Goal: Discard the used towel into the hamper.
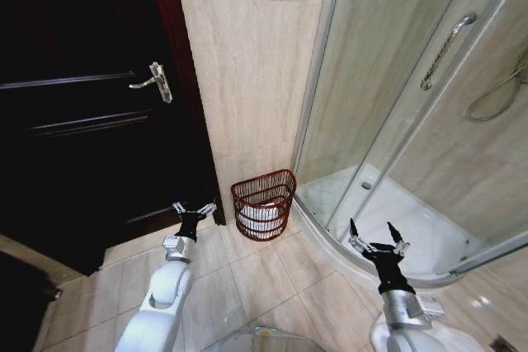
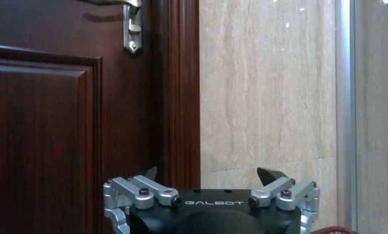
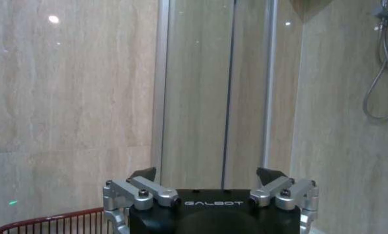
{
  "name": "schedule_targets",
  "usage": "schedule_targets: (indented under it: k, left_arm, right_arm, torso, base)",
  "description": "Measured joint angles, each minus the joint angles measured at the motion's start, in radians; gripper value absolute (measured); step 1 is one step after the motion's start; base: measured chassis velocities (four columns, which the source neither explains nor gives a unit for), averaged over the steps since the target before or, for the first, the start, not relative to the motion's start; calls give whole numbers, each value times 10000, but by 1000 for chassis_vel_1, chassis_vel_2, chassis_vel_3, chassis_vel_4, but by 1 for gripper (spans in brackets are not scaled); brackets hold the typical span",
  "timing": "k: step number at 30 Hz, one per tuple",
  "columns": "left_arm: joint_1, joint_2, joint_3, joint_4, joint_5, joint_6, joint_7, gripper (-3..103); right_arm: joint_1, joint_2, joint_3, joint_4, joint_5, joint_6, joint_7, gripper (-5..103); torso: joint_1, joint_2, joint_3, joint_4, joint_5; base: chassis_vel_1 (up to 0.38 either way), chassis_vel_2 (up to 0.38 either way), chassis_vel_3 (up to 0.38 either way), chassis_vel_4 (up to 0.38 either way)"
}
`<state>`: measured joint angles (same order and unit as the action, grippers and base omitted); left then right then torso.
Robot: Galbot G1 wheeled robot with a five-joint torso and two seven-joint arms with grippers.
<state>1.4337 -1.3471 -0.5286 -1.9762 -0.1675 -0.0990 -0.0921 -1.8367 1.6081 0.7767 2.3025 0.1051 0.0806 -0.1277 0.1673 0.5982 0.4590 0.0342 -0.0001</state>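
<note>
Against the tiled wall, between the dark door [image 1: 82, 121] and the shower enclosure [image 1: 412, 121], the hamper [image 1: 264, 204] is seen standing upright on the floor, with something white lying inside it. Both grippers are held wide apart and empty: the left gripper [image 1: 195, 209] is placed just beside the hamper's left side, while the right gripper [image 1: 376, 238] is kept farther off, toward the shower. The left arm is judged the nearer.
</note>
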Motion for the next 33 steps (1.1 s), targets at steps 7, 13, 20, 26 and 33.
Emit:
schedule_targets:
  k: [7, 13, 20, 26, 33]
  left_arm:
    - [-52, 46, 56, 107, -7, -104, -11, 100]
    - [-149, 24, 181, 208, -8, -107, -15, 100]
    - [-230, -2, 247, 307, -4, -138, -15, 100]
    - [-346, -18, 309, 310, 17, -123, 0, 100]
    - [-361, -99, 388, 340, 71, -109, 21, 100]
  right_arm:
    - [-71, 0, 10, -19, -34, 118, -2, 100]
    - [-72, 0, 10, -133, -128, 166, 6, 100]
    - [-53, 0, 28, -171, -241, 170, 13, 100]
    - [18, 0, 3, -244, -350, 169, 12, 100]
    - [66, 0, -12, -326, -383, 144, 10, 100]
  torso:
    - [0, 0, 0, 0, 0]
    - [-1, 0, -1, 0, 0]
    - [-1, 0, 0, 1, 0]
    - [-1, -1, 0, 0, 1]
    - [-1, -1, 0, 0, 0]
  base:
    - [33, -42, -44, 37]
    - [92, -92, -99, 91]
    - [65, -73, -70, 73]
    - [57, -62, -69, 61]
    - [103, -91, -96, 96]
